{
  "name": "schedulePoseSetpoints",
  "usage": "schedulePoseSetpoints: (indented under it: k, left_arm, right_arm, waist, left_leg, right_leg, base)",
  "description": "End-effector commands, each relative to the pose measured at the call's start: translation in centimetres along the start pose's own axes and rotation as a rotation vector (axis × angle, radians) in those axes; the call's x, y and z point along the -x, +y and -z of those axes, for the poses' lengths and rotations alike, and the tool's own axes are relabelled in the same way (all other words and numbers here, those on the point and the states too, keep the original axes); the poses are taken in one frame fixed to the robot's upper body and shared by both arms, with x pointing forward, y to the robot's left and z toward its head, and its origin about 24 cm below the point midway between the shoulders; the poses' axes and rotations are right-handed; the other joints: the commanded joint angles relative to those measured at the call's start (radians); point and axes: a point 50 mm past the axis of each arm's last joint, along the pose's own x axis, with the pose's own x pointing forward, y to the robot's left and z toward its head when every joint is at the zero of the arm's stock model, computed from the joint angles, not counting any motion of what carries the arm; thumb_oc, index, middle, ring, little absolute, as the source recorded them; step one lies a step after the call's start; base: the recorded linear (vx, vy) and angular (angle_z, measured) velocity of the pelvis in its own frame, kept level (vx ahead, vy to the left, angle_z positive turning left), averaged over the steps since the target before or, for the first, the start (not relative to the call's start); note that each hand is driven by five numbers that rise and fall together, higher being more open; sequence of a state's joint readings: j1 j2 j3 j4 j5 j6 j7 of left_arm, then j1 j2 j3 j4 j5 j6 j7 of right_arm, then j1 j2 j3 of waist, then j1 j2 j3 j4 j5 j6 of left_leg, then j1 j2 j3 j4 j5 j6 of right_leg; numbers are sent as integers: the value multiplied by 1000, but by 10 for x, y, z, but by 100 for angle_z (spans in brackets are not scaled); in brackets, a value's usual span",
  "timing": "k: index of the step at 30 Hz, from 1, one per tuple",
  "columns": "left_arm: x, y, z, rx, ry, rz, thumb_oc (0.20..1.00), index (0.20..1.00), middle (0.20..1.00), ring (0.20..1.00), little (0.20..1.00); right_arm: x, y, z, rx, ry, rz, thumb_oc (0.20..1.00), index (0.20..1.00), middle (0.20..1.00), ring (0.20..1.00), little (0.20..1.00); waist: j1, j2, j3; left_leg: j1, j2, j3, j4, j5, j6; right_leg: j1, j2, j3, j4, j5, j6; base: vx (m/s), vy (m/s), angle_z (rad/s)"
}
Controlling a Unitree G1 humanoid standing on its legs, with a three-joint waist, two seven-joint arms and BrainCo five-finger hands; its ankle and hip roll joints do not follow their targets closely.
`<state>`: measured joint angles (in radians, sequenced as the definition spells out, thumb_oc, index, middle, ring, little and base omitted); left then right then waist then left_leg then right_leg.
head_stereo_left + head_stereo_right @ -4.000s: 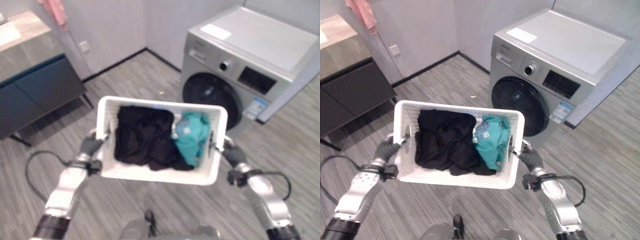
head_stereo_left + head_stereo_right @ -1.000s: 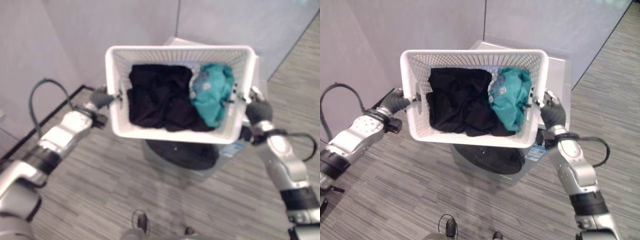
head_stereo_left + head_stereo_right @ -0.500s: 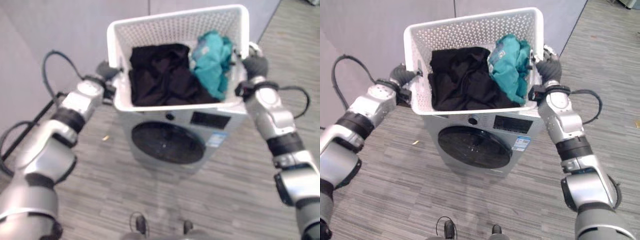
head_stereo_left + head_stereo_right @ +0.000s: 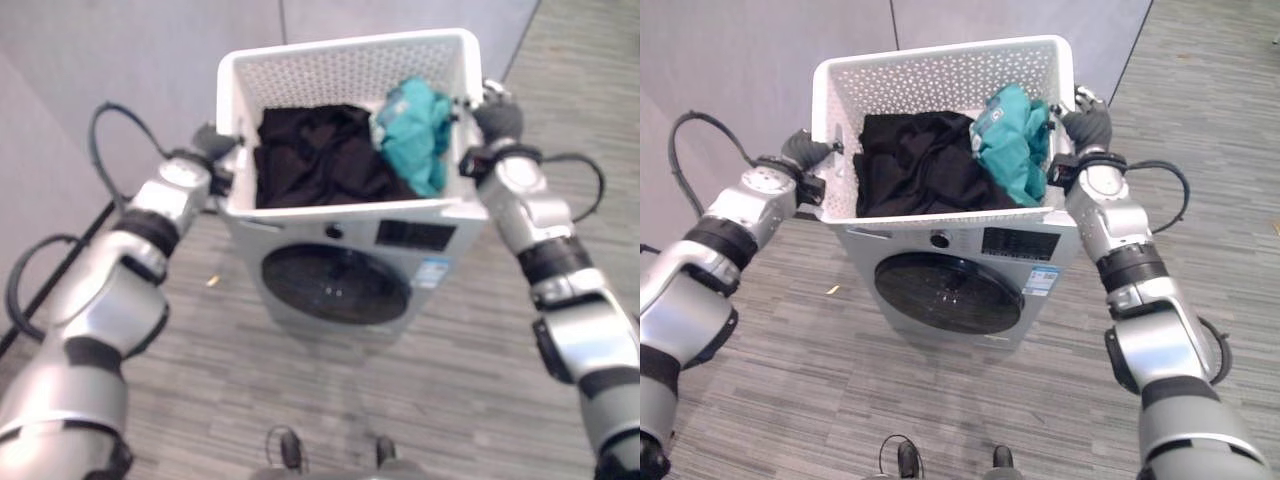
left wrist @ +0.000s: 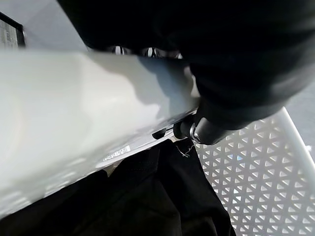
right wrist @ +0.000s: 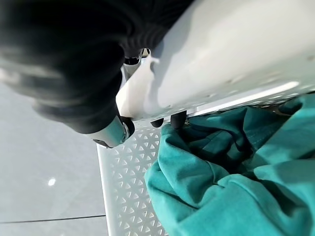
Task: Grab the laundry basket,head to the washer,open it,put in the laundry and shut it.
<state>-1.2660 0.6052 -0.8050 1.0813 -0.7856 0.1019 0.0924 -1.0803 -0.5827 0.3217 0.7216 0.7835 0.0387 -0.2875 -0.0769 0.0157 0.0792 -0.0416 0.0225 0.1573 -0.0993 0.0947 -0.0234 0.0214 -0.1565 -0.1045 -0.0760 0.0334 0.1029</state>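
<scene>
A white perforated laundry basket (image 4: 340, 52) sits level over the top of the washer (image 4: 300, 225) and hides that top. Whether it rests on the washer I cannot tell. Black clothes (image 4: 315, 165) fill its left and middle, and a teal garment (image 4: 415, 135) lies at its right. My left hand (image 4: 212, 142) is shut on the left handle, and my right hand (image 4: 497, 118) is shut on the right handle. In the wrist views, dark fingertips (image 5: 197, 130) and fingertips (image 6: 177, 119) hook through the handle slots. The washer's round dark door (image 4: 335, 285) is closed, facing me.
A grey wall (image 4: 120, 60) stands right behind the washer. Grey wood-pattern floor (image 4: 460, 380) spreads in front and to the right. A small scrap (image 4: 211, 281) lies on the floor left of the washer.
The view has closed in on the washer. The basket, held out in front of the washer a second ago, now sits over its top, and the round door shows below it.
</scene>
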Motion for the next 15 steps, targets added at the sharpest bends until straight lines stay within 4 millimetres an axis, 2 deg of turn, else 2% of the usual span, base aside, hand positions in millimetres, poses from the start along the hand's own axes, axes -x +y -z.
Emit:
schedulePoseSetpoints:
  k: [1,7,11,12,15]
  left_arm:
    - [17,-25,-160,19,-447,66,200,200,200,200,200]
    - [23,-14,-183,30,-493,2,200,200,200,200,200]
    - [28,-13,-194,29,-521,-12,200,200,200,200,200]
    - [31,-14,-201,31,-544,-21,200,200,200,200,200]
    - [33,-15,-207,35,-562,-29,200,200,200,200,200]
  right_arm:
    - [-11,62,-63,-29,-178,-128,200,200,200,200,200]
    - [-19,69,-77,-52,-165,-86,200,200,200,200,200]
    - [-21,71,-84,-64,-162,-64,200,200,200,200,200]
    - [-23,71,-91,-78,-165,-45,200,200,200,200,200]
    - [-25,69,-100,-81,-172,-19,200,200,200,200,200]
  waist:
    - [30,30,-32]
    - [32,32,-31]
    - [33,35,-26]
    - [32,38,-20]
    - [32,43,-14]
  left_leg:
    - [32,23,-62,12,-82,-10]
    - [-15,25,-56,12,-66,-23]
    - [-27,25,-55,12,-57,-29]
    - [-32,26,-57,12,-53,-33]
    - [-38,27,-59,12,-47,-38]
  right_leg:
    - [-19,-74,-79,76,77,85]
    - [-52,-71,-85,49,96,90]
    - [-58,-72,-89,47,104,92]
    - [-61,-72,-92,45,103,92]
    - [-65,-73,-97,44,105,93]
  base:
    - [0,0,0]
    - [-17,-2,0]
    - [0,0,0]
    - [0,0,0]
    - [0,0,0]
